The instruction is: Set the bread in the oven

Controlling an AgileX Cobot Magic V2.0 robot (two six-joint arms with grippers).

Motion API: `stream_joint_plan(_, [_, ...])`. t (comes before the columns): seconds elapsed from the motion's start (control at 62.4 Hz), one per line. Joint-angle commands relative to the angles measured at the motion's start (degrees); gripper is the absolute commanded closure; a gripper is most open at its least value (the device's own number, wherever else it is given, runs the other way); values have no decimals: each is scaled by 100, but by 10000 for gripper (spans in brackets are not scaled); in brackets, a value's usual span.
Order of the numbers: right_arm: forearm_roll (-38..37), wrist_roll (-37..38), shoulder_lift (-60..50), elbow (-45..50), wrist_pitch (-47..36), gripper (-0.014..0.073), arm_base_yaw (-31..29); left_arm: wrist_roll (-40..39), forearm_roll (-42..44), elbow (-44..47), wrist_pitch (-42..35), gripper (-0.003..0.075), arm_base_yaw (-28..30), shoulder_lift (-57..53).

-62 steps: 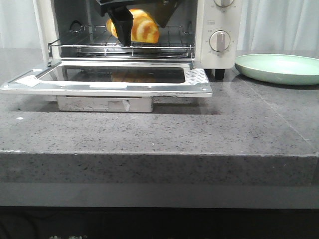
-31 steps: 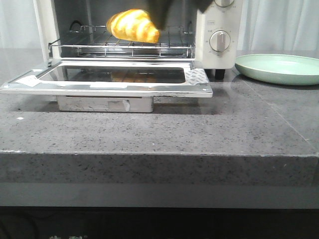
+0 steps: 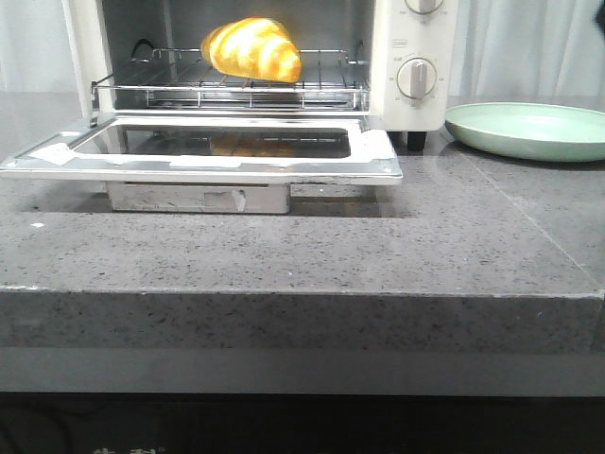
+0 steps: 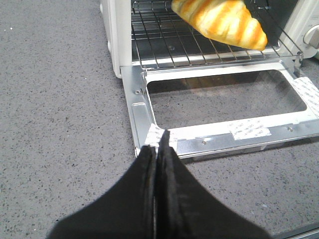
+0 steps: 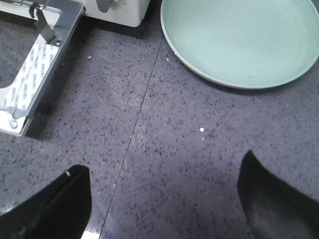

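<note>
1. Left tool (image 4: 156, 149): fingers pressed together, no gap between them, nothing held. It hangs over the tabletop (image 4: 60, 99) just before the near left corner of the open door (image 4: 224, 107); whether the tips touch the door cannot be told.
2. Right tool (image 5: 164, 199): spread wide, the two fingers at opposite sides of the wrist view, nothing between them. It hangs over bare tabletop (image 5: 164, 139), touching nothing visible.
3. Bread (image 3: 250, 49): lies on the wire rack (image 3: 236, 85) inside the oven (image 3: 416, 57), towards the middle of the rack, free of both tools. In the left wrist view the bread (image 4: 219, 20) sits back from the rack's front bar.
4. Door: folded down flat, glass pane up, jutting forward over the tabletop. Its front edge is a metal strip carrying pieces of patterned tape (image 4: 249, 129).
5. Plate (image 3: 529, 128): pale green, on the tabletop right of the oven, apart from it. In the right wrist view the plate (image 5: 239, 40) lies beyond the right tool, its rim clear of the fingers.
6. Open room: bare grey tabletop (image 3: 302, 246) runs from the door's front edge to the near edge of the slab, and between the door's right corner (image 5: 20, 122) and the plate.
</note>
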Motion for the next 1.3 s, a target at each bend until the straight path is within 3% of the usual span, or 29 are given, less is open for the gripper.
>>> stream_joint_plan(0.0, [117, -9, -652, 166, -391, -20, -13, 1, -11, -165, -416, 739, 6, -19])
stream_joint_plan(0.224, [105, -126, -1825, 639, -387, -20, -13, 1, -11, -165, -416, 739, 6, -19])
stream_joint_plan(0.432, [105, -224, -2087, 718, -401, -3, -13, 1, -11, -165, -416, 739, 6, -19])
stream_joint_plan(0.577, [167, -224, -2087, 718, -407, 208, -13, 1, -11, -165, -406, 739, 6, -19])
stream_joint_plan(0.721, [169, -224, -2087, 718, -412, 503, -13, 1, -11, -165, -406, 739, 6, -19])
stream_joint_plan(0.849, [169, -224, -2087, 718, -425, 667, -13, 1, -11, -165, -406, 739, 6, -19])
stream_joint_plan(1.281, [119, -224, -2087, 718, -457, 661, -13, 1, -11, -165, -406, 739, 6, -19])
